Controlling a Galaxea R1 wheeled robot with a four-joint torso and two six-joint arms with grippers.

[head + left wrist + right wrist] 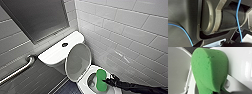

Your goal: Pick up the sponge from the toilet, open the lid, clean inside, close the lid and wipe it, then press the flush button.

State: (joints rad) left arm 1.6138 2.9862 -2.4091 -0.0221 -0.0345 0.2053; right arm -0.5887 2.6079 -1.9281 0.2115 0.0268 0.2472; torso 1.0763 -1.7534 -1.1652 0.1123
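Lid (78,61) is up, leaning back against the tank (53,55), and the bright green sponge (101,80) is held above the mouth of the toilet (84,87), near the wall-side rim. The right end effector (108,81) is pinching the sponge from that same side, at about its waist, with the arm reaching in low over the rim. This looks like the clean-inside step. To do it well, the broad face of the sponge should press flat on the ceramic and sweep round the curve of the bowl; the right wrist view shows it (209,70) riding edge-on beside the glossy white wall, so a little roll of the wrist would help once it is down on the ceramic. The grip must be firm too — wet foam dragged on glaze wants to twist out. Room is tight: the tiled wall (130,30) stands close beside the toilet on the arm's side, the raised lid fences the back of the bowl, and the rim lies just under the end effector. The open way is inward, across the bowl. The flush button (65,44) sits untouched on the tank top behind the lid, well apart from the sponge.
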